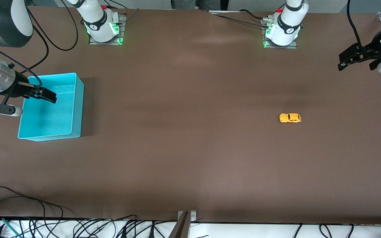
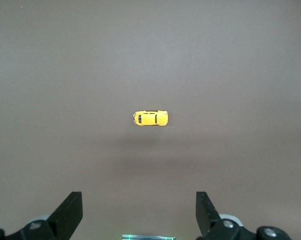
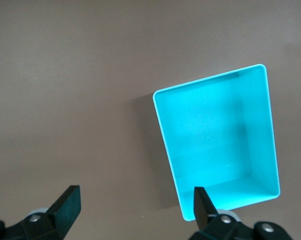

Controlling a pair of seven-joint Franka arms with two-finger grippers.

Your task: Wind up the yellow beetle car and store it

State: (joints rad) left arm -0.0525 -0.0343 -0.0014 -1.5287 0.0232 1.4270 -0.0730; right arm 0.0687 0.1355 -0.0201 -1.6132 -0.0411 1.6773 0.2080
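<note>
The yellow beetle car (image 1: 290,118) lies lengthwise along the table, toward the left arm's end. The left gripper (image 1: 356,59), open and empty, is nearer. The right gripper (image 1: 43,94) waits open over the turquoise bin (image 1: 78,99).

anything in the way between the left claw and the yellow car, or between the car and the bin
Nothing visible. The open left claw hangs above bare table with the yellow beetle car in plain view, and only bare table lies between the car and the turquoise bin.

You've got a matt brown table cover (image 1: 184,132), cloth-like; a smooth turquoise plastic bin (image 1: 78,99), slight sheen; a glossy orange-yellow beetle car (image 1: 290,118); matt black gripper fingers (image 2: 70,212).
</note>
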